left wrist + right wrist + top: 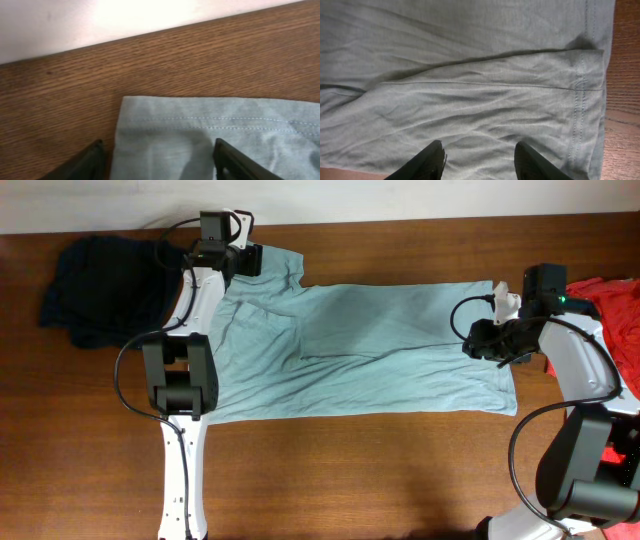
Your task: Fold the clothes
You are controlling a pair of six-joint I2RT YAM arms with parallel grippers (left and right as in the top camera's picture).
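Both the left gripper [159, 149] and right gripper [479, 149] hang jaws apart, grasping nothing, over a pale teal T-shirt [380, 350] partly folded mid-frame, lightly wrinkled, its hems double-stitched.

Robot lab bench, not a home: wood-grain table [350, 470] backed by a plain white wall [400, 200], left arm [180, 470] and right arm [580, 365] standing at the table's near edge. Loose black cables [116, 375] loop over the tabletop beside both arms.

Setting: brown wood-grain desk [350, 470], pale wall [400, 198] behind.
Grain runs lengthwise; white wall meets the desk's far edge; light even, soft shadows.
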